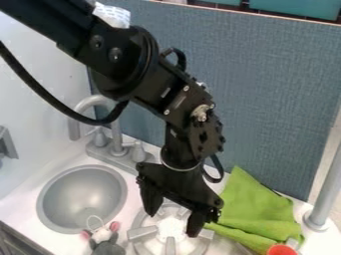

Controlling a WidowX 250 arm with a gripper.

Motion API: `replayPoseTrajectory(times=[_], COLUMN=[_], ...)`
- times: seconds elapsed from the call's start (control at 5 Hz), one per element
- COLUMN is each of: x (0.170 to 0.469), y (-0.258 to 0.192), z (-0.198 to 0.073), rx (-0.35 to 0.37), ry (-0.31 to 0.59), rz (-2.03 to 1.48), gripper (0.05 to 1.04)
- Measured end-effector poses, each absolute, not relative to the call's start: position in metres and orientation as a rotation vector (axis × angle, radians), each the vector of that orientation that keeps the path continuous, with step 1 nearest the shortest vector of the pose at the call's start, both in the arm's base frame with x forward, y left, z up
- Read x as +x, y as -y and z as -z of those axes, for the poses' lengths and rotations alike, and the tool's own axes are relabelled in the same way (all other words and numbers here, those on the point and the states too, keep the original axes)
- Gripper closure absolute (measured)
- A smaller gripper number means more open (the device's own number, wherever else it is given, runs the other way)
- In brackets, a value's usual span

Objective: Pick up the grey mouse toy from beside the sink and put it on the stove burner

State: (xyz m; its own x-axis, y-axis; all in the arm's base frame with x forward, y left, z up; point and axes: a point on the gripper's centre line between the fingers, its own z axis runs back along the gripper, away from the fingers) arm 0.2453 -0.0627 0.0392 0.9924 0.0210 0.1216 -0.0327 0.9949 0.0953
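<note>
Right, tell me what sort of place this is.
Probably a toy kitchen: a small round sink, a grey faucet beside it, and a stove burner under the gripper.

You have bright, fairly even light on the white table (19, 214), while the stove burner (171, 228) looks nearly washed out at its centre. You see soft shading inside the sink (83, 199) and small highlights on the black arm (190, 102).

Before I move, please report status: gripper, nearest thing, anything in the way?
Black two-finger gripper open, empty, over grey stove burner. Crumpled green cloth close to one finger, possibly in the way. Grey toy mouse beside burner.
</note>
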Motion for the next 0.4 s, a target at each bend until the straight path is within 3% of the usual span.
replayPoseTrajectory(times=[0.2,0.4], x=[0.242,0.240], y=[0.062,0.023], z=[-0.033,-0.019], rx=[0.099,0.060], ry=[0.101,0.098], rz=[-0.023,-0.127], gripper=[0.083,0.083])
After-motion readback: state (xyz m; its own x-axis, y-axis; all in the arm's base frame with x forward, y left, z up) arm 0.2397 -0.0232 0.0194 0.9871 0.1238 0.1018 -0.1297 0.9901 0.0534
